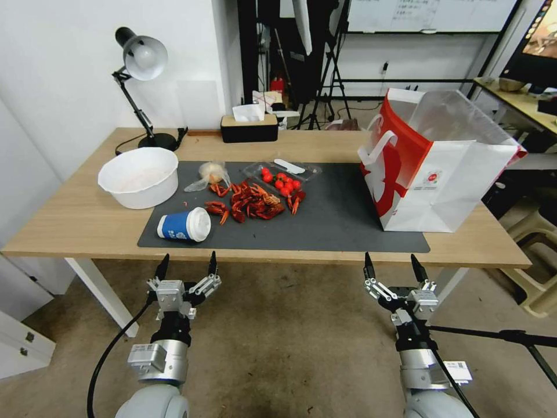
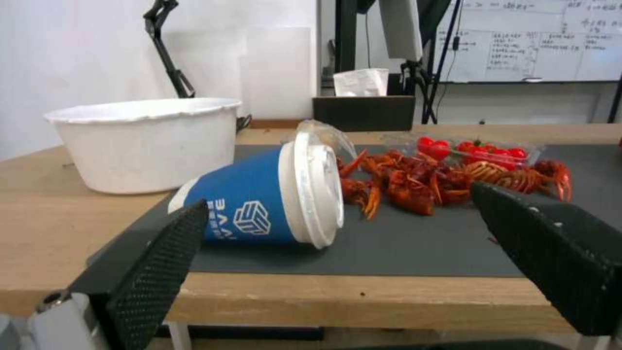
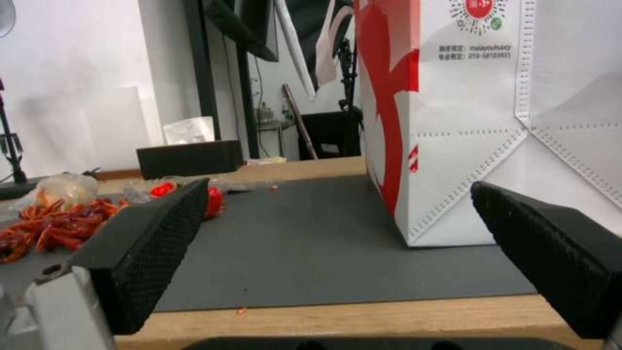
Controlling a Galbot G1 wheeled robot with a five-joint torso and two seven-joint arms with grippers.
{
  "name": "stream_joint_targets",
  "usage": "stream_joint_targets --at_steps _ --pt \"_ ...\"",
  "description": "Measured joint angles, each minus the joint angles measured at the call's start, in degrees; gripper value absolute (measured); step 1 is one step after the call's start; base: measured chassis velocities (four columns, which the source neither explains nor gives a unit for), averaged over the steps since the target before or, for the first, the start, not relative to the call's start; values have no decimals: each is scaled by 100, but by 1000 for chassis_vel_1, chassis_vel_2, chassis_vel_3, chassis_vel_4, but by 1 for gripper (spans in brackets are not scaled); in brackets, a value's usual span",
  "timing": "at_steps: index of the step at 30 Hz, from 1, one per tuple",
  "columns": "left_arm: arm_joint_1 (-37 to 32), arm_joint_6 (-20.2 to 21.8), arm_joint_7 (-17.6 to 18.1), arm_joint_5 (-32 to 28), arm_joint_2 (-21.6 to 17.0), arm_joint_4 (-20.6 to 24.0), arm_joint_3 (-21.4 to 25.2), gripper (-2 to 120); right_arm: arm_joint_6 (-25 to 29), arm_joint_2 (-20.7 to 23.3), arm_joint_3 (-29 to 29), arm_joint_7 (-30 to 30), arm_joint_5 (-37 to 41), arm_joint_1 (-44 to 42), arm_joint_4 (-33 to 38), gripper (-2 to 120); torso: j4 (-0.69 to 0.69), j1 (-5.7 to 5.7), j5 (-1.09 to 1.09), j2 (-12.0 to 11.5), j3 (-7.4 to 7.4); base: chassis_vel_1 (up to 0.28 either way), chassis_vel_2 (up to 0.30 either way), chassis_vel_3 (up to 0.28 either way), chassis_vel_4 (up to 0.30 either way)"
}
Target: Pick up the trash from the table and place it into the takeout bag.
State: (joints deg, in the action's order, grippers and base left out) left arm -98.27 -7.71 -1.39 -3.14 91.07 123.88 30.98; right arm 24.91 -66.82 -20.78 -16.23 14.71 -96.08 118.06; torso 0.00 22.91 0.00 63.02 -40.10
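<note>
Both pincers hang above and in front of the tabletop's (image 1: 81, 223) near edge, with nothing held. The left pincer (image 1: 187, 264) has its fingers spread apart; just beyond it, past the edge, the blue-and-white paper cup (image 1: 183, 225) lies on its side on the dark grey mat (image 1: 342, 223), lid end toward the red crayfish shells (image 1: 250, 203). Farther behind the cup a small clear plastic bag (image 1: 210, 174) is partly hidden, its contents hard to make out. The white bowl (image 1: 139, 177) stands beyond and left of this pincer. The right pincer (image 1: 392, 266) is also spread wide; straight ahead of it the takeout bag (image 1: 435, 168) stands upright on the mat, its top cut off in the right wrist view (image 3: 466, 121). Between the shells and the bag the mat is bare, open room. The tray of cherry tomatoes (image 1: 282, 177) lies behind the shells.
</note>
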Motion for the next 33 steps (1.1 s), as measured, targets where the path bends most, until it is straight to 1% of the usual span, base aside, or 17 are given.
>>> stream_joint_targets --at_steps 8,12,14,15,16,18,19,22,23,24,25,26,27,30,31,32,33 --pt "205 -5 -30 -23 -218 -38 -15 100 -68 -6 6 0 -15 60 60 100 0 0 0 0 0 0 0 0 0" --pt "407 -220 -382 -152 -479 -214 85 100 -96 -12 37 8 -25 93 68 100 0 0 -1 0 0 0 0 0 0" --pt "490 -375 -612 -243 -741 -328 181 100 -106 -14 39 10 -28 103 78 100 -1 0 -1 0 0 0 0 0 0" --pt "541 -459 -783 -403 -1069 -399 265 100 -119 -14 40 12 -29 115 85 100 0 0 -2 0 0 0 0 0 0" --pt "541 -459 -783 -403 -1069 -399 265 100 -119 -14 40 12 -29 115 85 100 0 0 -2 0 0 0 0 0 0" --pt "597 -528 -1168 -740 -1586 -459 435 100 -149 -22 40 13 -30 148 96 100 0 0 -1 0 0 0 0 0 0" --pt "597 -528 -1168 -740 -1586 -459 435 100 -149 -22 40 13 -30 148 96 100 0 0 -1 0 0 0 0 0 0" --pt "745 -704 -1923 -1147 -2275 -667 820 100 -196 -46 68 15 -56 190 101 100 0 1 -1 0 0 0 0 0 0" --pt "745 -704 -1923 -1147 -2275 -667 820 100 -196 -46 68 15 -56 190 101 100 0 1 -1 0 0 0 0 0 0" --pt "801 -759 -2093 -1225 -2516 -755 905 100 -208 -50 79 16 -65 201 103 100 1 0 -2 0 0 0 0 0 0" --pt "813 -767 -2120 -1239 -2565 -772 920 100 -211 -52 80 16 -67 203 103 100 1 1 -1 0 0 0 0 0 0" --pt "940 -834 -2368 -1421 -3136 -952 1018 100 -247 -63 97 20 -84 235 108 100 0 0 -3 0 0 0 0 0 0" --pt "940 -834 -2368 -1421 -3136 -952 1018 100 -247 -63 97 20 -84 235 108 100 0 0 -3 0 0 0 0 0 0" --pt "1250 -883 -2717 -1630 -4006 -1367 1058 100 -298 -82 112 25 -112 275 117 100 0 1 -1 0 0 0 0 0 0" --pt "1250 -883 -2717 -1630 -4006 -1367 1058 100 -298 -82 112 25 -112 275 117 100 0 1 -1 0 0 0 0 0 0" --pt "1447 -936 -2908 -1659 -4321 -1631 1049 100 -317 -94 115 26 -123 287 123 100 0 1 -1 0 0 0 0 0 0" --pt "1447 -936 -2908 -1659 -4321 -1631 1049 100 -317 -94 115 26 -123 287 123 100 0 1 -1 0 0 0 0 0 0"
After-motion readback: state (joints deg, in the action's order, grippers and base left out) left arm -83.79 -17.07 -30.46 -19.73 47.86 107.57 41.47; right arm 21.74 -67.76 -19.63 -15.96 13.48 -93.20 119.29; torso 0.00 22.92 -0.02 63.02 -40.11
